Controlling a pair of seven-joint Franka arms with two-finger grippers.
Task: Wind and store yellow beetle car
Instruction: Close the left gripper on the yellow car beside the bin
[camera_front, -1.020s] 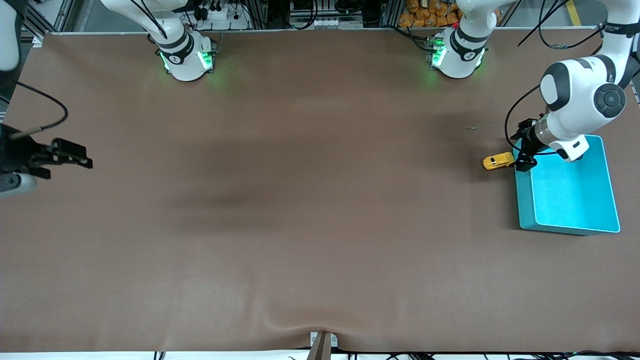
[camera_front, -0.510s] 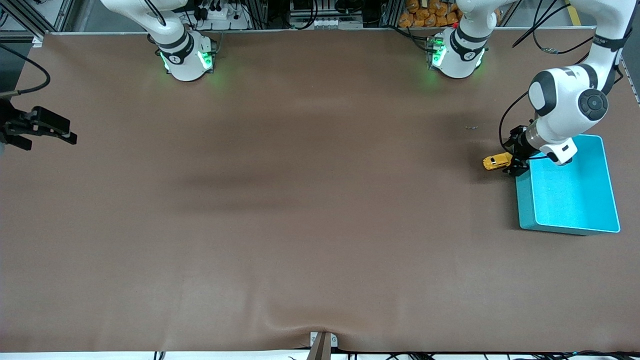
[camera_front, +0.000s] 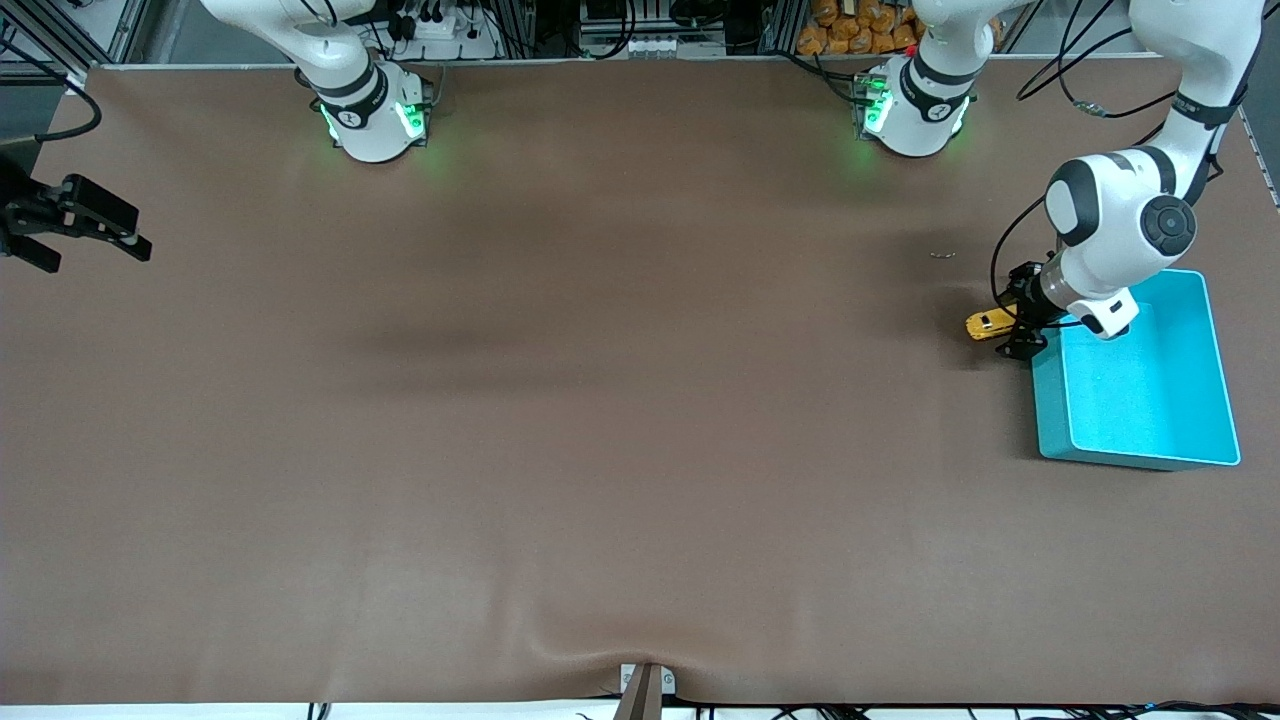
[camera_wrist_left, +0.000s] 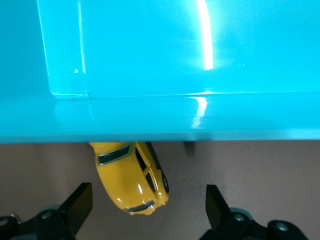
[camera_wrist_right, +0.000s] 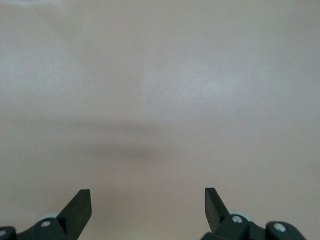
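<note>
No readable writing. Car (camera_front: 991, 323) on table (camera_front: 600, 400), touching bin (camera_front: 1140, 375) wall. Left pincer (camera_front: 1018, 325) spread around car. Right pincer (camera_front: 85, 222) spread, waiting over the table's edge at 9 o'clock.

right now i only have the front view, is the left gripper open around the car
Observer: Yes. The left wrist view shows the left gripper open, with the car on the table between its fingers.
Operator: is the car centred in there
Observer: No. It lies askew, close to one finger, with a wide gap to the other.
Operator: and the right gripper
Observer: The right gripper is open too, and waits over the table at the right arm's end.
</note>
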